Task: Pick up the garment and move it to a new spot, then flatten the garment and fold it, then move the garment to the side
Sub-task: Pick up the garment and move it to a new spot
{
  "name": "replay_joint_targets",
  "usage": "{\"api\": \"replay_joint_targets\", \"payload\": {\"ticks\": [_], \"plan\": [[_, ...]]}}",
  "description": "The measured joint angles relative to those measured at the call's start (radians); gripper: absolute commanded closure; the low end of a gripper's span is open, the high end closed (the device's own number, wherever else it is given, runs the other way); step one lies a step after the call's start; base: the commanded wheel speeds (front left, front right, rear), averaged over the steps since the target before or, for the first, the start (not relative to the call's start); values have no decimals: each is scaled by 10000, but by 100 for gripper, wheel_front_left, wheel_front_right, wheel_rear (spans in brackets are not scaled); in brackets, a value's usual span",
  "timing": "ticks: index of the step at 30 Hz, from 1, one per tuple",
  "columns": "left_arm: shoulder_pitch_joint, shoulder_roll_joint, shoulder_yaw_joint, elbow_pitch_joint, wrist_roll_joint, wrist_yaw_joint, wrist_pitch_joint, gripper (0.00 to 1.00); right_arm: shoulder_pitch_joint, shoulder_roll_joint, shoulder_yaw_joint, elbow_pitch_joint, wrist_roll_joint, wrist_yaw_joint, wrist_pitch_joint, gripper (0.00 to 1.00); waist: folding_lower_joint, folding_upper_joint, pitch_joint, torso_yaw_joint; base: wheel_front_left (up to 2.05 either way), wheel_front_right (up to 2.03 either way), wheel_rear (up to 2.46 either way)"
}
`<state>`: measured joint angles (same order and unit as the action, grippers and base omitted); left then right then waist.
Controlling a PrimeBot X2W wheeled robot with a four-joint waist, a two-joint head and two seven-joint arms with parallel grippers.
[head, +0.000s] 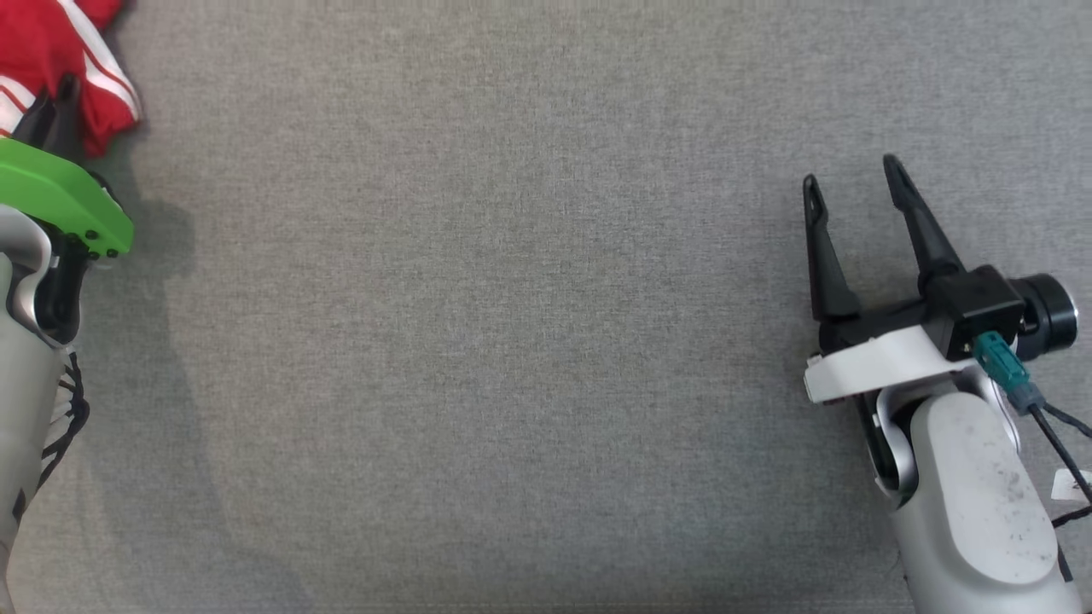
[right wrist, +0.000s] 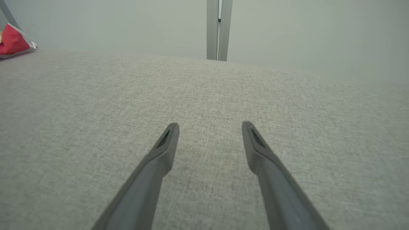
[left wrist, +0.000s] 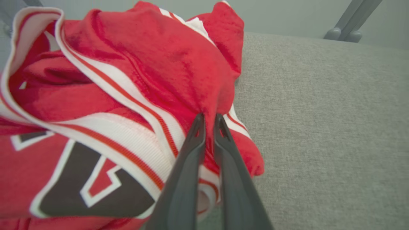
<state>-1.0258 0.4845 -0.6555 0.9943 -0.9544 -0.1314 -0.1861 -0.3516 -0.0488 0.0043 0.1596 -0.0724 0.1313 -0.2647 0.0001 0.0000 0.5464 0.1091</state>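
The garment (left wrist: pixel 134 73) is a crumpled red jersey with white stripes and a black print, bunched at the table's far left corner (head: pixel 60 60). My left gripper (left wrist: pixel 209 119) is shut on a fold of the red cloth near the garment's right edge; in the head view its dark fingers (head: pixel 55 115) reach into the cloth above the green wrist plate. My right gripper (head: pixel 853 183) stands open over bare table at the right, nothing between its fingers (right wrist: pixel 169 140). A corner of the garment (right wrist: pixel 12 41) shows far off in the right wrist view.
The grey fabric tabletop (head: pixel 512 341) stretches wide between the two arms. A grey upright post (right wrist: pixel 219 28) stands behind the table's far edge, and a slanted grey frame leg (left wrist: pixel 351 22) stands beyond the edge near the garment.
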Motion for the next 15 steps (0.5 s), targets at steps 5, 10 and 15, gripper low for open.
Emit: {"api": "replay_joint_targets", "payload": {"ticks": [5,10,15], "plan": [[-16,59,-303,-445,238,0,-326,100,310,2,-35,151,328,0,4,0,0,0,-657,-2,0,0,0],[-128,10,-575,-1662,395,0,-543,100,754,2,-52,293,721,0,4,0,0,1,-1413,-11,0,0,0],[-76,-63,-888,-3411,562,71,-437,100,1218,2,-75,362,1141,0,4,0,-1,0,-2273,-81,0,0,0]]}}
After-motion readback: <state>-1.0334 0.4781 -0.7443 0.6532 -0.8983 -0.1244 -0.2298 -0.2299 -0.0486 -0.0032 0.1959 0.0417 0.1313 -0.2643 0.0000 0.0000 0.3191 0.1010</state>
